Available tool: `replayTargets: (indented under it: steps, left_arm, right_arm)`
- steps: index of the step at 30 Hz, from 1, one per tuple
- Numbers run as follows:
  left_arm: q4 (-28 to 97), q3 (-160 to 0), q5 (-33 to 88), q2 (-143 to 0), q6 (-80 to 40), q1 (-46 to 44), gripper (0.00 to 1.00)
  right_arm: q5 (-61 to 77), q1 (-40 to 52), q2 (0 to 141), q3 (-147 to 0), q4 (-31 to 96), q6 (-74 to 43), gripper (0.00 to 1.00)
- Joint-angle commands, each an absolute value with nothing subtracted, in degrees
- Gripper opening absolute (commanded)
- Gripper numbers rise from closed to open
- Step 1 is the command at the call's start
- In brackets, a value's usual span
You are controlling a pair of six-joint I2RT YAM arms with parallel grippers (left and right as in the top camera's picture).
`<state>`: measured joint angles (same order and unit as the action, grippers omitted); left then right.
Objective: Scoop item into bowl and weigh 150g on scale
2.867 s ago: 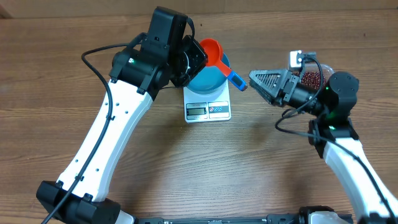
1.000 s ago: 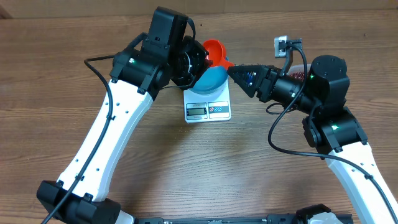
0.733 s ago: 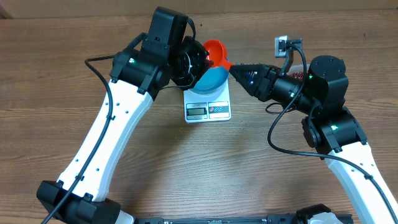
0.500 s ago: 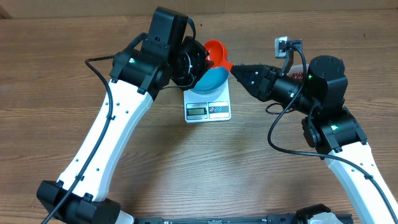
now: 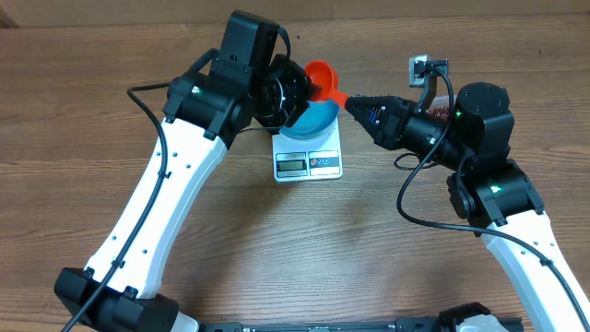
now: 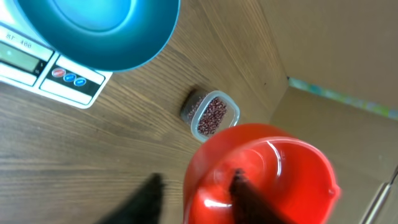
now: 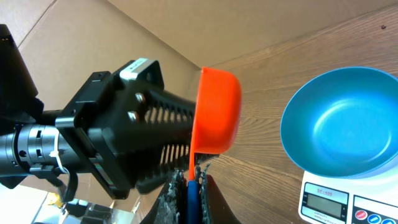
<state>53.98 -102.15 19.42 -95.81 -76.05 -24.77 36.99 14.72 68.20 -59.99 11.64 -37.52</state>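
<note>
Orange plastic stands out from overhead: the scoop (image 5: 319,74) hangs over the far right rim of the blue bowl (image 5: 309,120). The bowl sits on the white scale (image 5: 309,161), whose display faces the near edge of the wooden table (image 5: 277,240). The left gripper (image 5: 295,90) meets the scoop's cup from the left. The right gripper (image 5: 353,104) reaches in from the right, its tips pinched together at the handle.

From the left wrist, the scoop's cup fills the lower right. The two dark left fingers (image 6: 151,194) stand apart: one is outside the cup wall with bare wood between it and the rim, the other shows over the cup's inside. They straddle the wall, released rather than pinching it. Farther off, the beans (image 6: 212,116) lie in a clear tub (image 6: 231,107) on the table, well apart from the bowl and scale at the upper left.

From the right wrist, the right gripper's own fingers are clenched on the scoop's blue handle (image 7: 194,186), with the orange cup just above them. The left gripper's slotted black fingers come in from the left to that cup. The bowl rests on the scale at the right, the scale's display and buttons along the lower edge
</note>
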Motion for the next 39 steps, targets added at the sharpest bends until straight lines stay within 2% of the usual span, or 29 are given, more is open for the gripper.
replayTargets:
  steps: [1, 5, 8, 16, 17, 21, 22, 26, 28, 39]
  left_arm:
    - [53.76, -102.43, 19.86, -96.03, -76.09, -25.15, 0.59]
    - [53.74, -102.43, 18.68, -96.03, -73.32, -25.10, 0.77]
    - [53.69, -102.43, 16.67, -96.01, -68.18, -24.97, 0.82]
    - [52.49, -102.50, 16.12, -95.88, -33.76, -23.55, 0.75]
    - [52.77, -102.50, 16.14, -95.88, -27.81, -23.57, 0.71]
    - [54.52, -102.50, 16.16, -95.85, -20.82, -24.47, 0.64]
    - [55.33, -102.50, 16.14, -95.85, -19.42, -24.86, 0.59]
    - [59.40, -102.48, 15.66, -95.90, -15.05, -27.18, 0.19]
    - [61.32, -102.48, 13.72, -95.90, -15.00, -28.47, 0.06]
    - [62.30, -95.92, 5.45, -95.90, -14.98, -35.90, 0.04]
  right_arm:
    - [36.01, 15.05, 68.27, -60.45, 11.29, -37.67, 0.04]
    - [36.01, 14.59, 68.27, -60.45, 11.33, -37.65, 0.04]
    - [36.01, 13.63, 68.27, -60.47, 12.25, -37.65, 0.04]
    - [36.03, 5.96, 68.20, -60.93, 22.06, -34.00, 0.04]
    - [36.01, 4.14, 68.16, -61.87, 25.12, -32.36, 0.04]
    - [35.66, -0.08, 68.16, -65.73, 33.61, -27.90, 0.04]
    - [35.27, -1.30, 68.16, -66.94, 36.16, -26.70, 0.04]
    - [32.97, -5.61, 68.16, -70.91, 44.53, -22.96, 0.04]
    - [32.84, -7.31, 68.16, -71.99, 46.83, -21.23, 0.04]
    - [32.49, -9.13, 68.16, -72.12, 50.96, -18.94, 0.04]
